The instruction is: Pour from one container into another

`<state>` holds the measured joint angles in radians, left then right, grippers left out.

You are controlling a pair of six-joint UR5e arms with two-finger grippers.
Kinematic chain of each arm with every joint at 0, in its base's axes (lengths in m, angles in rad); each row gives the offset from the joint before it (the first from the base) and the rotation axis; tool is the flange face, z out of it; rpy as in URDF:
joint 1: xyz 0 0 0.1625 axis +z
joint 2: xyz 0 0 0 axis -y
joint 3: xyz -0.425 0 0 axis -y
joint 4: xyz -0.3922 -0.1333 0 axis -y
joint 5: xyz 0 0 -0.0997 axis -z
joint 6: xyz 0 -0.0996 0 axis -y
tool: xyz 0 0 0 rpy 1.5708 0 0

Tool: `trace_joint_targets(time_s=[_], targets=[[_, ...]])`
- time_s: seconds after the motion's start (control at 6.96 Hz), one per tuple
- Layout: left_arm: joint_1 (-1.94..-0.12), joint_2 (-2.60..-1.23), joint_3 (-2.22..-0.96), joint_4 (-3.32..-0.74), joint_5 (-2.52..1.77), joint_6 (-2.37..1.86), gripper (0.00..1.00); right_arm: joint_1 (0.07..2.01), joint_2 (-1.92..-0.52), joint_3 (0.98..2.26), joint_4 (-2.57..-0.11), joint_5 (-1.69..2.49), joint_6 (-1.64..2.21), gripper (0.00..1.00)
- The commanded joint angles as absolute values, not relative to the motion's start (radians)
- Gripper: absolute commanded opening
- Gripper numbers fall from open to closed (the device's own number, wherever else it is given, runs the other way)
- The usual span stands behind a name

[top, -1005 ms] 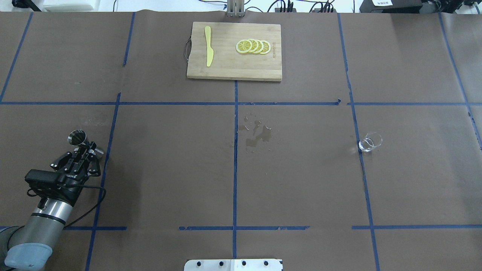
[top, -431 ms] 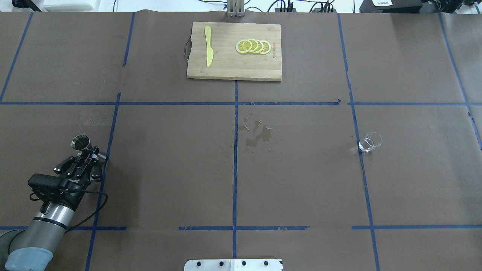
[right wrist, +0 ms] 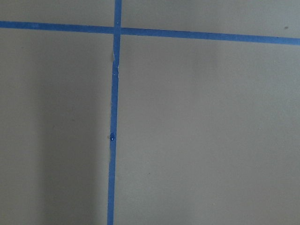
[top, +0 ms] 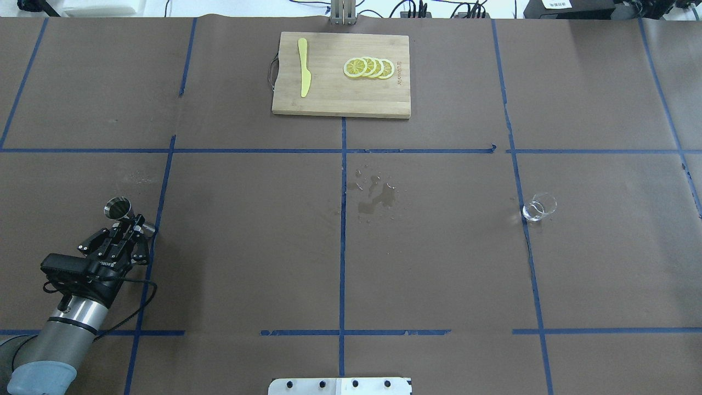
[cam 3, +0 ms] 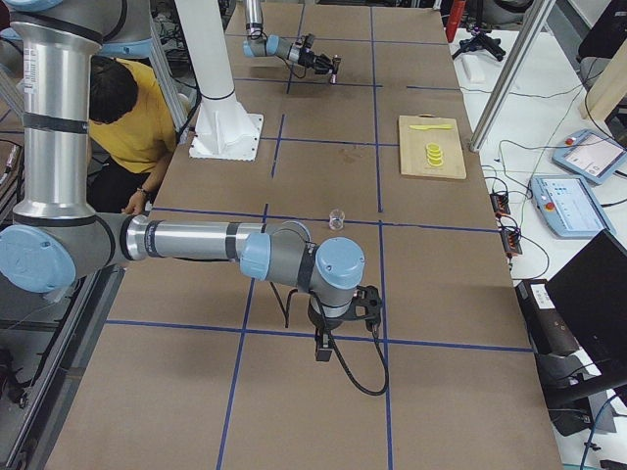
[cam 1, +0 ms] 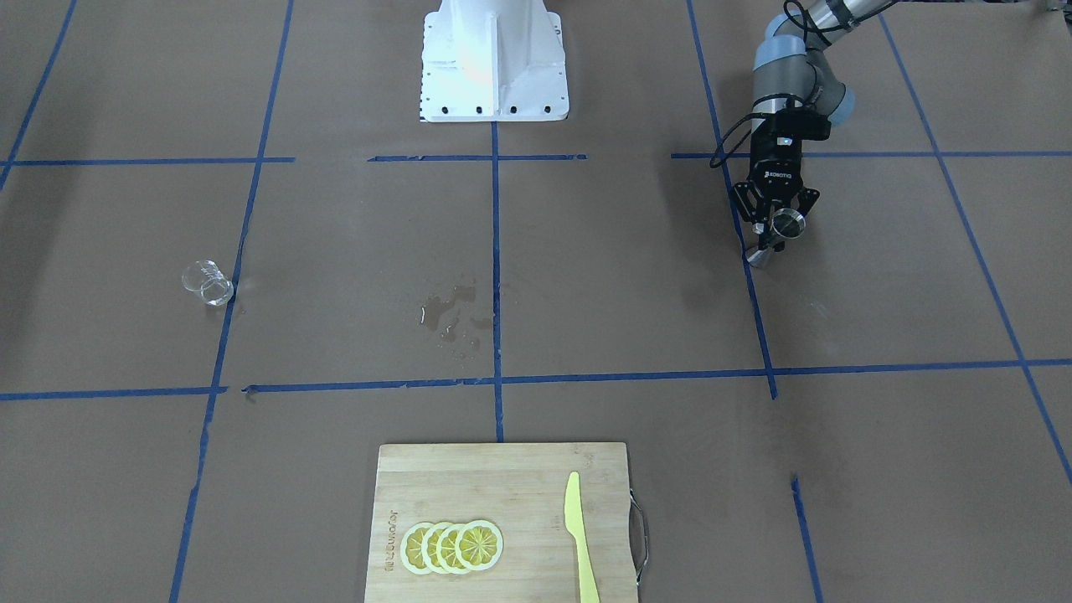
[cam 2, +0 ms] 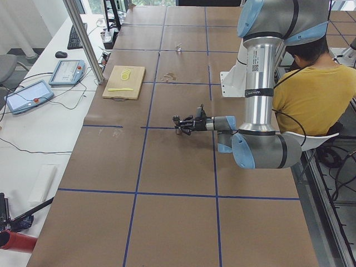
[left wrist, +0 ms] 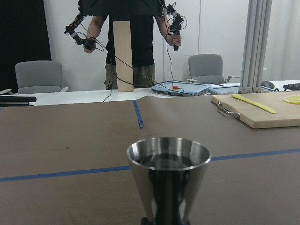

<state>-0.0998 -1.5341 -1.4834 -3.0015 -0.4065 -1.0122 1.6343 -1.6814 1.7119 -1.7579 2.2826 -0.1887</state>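
At the left end of the bench (top: 247,247), the left gripper (top: 131,222) has its fingers closed on the narrow waist of the steel jigger (top: 118,208). This sideways hold leaves the top cone's mouth free and facing up, which suits a vessel meant to receive a pour. In the left wrist view the jigger stands upright against a level horizon. The inside shows only a dark reflection, so I cannot tell whether it holds anything. Its lower cone sits at or just above the paper, and I cannot tell if it touches.

Toward the middle, a wet patch (top: 377,197) darkens the paper. Beyond it, at the far edge, a cutting board (top: 329,101) carries a yellow knife (top: 303,68) and lemon slices (top: 368,68), well apart from both vessels.

On the right side the clear glass cup (top: 539,207) sits alone with nothing gripping it. It stands upright on its base, and it is well apart from the jigger. I judge that the two must be brought together before any pour.

The left arm (top: 71,323) has one link standing upright near the base. Its forearm runs low and its wrist is level, so the fingers reach forward horizontally, away from the robot. The right arm (cam 3: 196,240) stretches low over the right part of the bench. The right gripper (cam 3: 345,311) points down at bare paper and blue tape (right wrist: 114,140), and its fingers are wide open.
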Motion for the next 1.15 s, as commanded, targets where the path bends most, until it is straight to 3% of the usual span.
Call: trace_joint_targets(time_s=[0.0, 0.14, 0.57, 1.01], targets=[[-0.100, -1.534, -1.483, -3.002, -0.407, -1.012, 0.17, 1.634, -1.681, 1.712, -1.758, 2.283, -0.189, 1.00], [-0.100, -1.534, -1.483, -3.002, -0.407, -1.012, 0.20, 1.634, -1.681, 1.712, -1.758, 2.283, -0.189, 1.00], [-0.100, -1.532, -1.483, -3.004, -0.407, -1.012, 0.47, 1.634, -1.681, 1.712, -1.758, 2.283, -0.189, 1.00], [-0.100, -1.532, -1.483, -3.007, -0.405, -1.012, 0.56, 1.634, -1.681, 1.712, -1.758, 2.283, -0.189, 1.00]])
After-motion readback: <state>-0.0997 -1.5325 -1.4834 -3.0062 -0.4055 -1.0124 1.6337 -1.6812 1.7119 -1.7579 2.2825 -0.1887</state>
